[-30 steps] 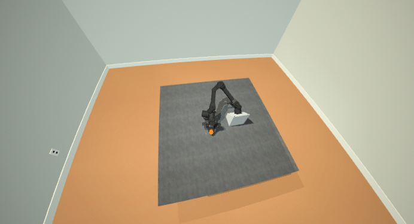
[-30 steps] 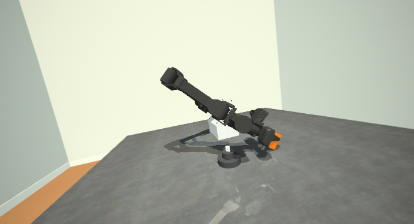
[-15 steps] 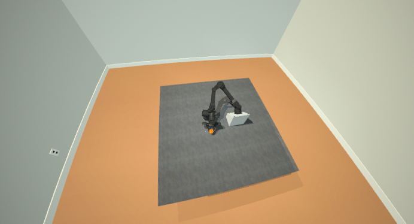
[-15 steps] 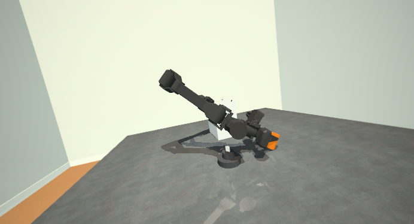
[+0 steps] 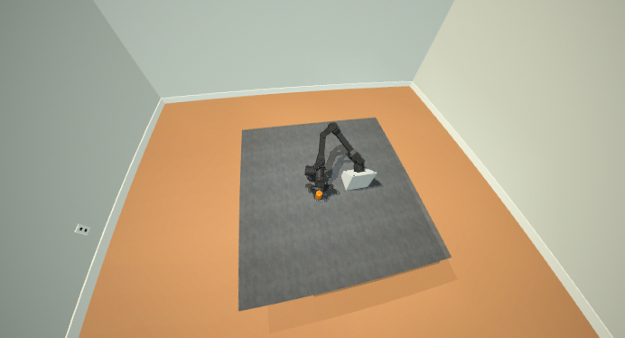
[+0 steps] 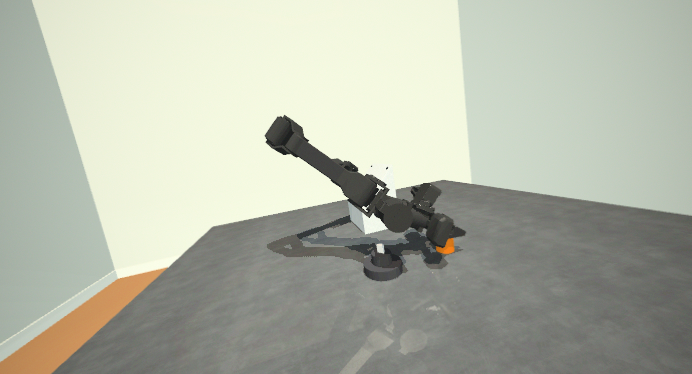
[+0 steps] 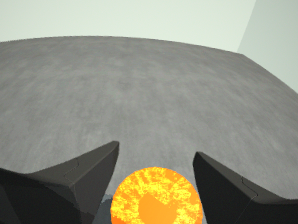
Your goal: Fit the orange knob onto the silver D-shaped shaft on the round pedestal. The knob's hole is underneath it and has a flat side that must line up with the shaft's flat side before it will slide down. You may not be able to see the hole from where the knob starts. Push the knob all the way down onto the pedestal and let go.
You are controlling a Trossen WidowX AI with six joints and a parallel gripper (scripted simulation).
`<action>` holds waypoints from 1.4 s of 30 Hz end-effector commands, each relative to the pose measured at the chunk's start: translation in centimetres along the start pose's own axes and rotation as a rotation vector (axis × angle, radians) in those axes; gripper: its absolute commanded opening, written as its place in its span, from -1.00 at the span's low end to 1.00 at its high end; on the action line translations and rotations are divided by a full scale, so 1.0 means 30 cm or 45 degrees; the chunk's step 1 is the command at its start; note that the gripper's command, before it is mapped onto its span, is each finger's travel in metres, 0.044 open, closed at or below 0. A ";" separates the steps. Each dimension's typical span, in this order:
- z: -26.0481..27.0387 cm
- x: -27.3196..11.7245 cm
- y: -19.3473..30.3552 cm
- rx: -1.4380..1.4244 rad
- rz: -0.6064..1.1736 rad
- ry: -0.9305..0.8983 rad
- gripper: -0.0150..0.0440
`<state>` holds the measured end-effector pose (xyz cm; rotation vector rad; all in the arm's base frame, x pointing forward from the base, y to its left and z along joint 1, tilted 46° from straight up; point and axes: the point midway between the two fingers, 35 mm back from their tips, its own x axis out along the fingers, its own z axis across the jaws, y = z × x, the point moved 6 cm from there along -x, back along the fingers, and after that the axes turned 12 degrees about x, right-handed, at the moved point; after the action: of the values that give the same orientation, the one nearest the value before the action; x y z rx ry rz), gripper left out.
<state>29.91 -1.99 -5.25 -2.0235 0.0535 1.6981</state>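
Note:
The orange knob (image 5: 319, 195) (image 6: 445, 247) (image 7: 156, 202) stands on the dark table, its round top facing up. Its hole underneath is hidden. My gripper (image 6: 451, 237) (image 7: 157, 153) is open, low around the knob, with one finger on each side of it. In the wrist view a gap shows on the knob's left, while the right finger is very near its edge. The dark round pedestal (image 6: 383, 271) stands to the left of the knob in the exterior view, with the silver shaft (image 6: 380, 248) upright and bare on top. The shaft's flat side cannot be made out.
The white block (image 5: 359, 180) (image 6: 381, 176) at the arm's base stands behind the pedestal in the exterior view. The arm's upper links rise over the table (image 5: 280, 248) (image 6: 550, 284) and bend down to the knob. The arm's shadow lies around the knob and behind the pedestal.

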 end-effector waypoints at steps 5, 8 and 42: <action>0.000 0.001 0.000 0.000 -0.001 0.000 0.39; 0.000 0.001 0.000 0.000 -0.001 0.000 0.39; 0.046 -0.117 -0.238 0.000 -0.005 0.001 1.00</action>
<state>30.47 3.55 -0.22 -2.0329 0.0246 1.6947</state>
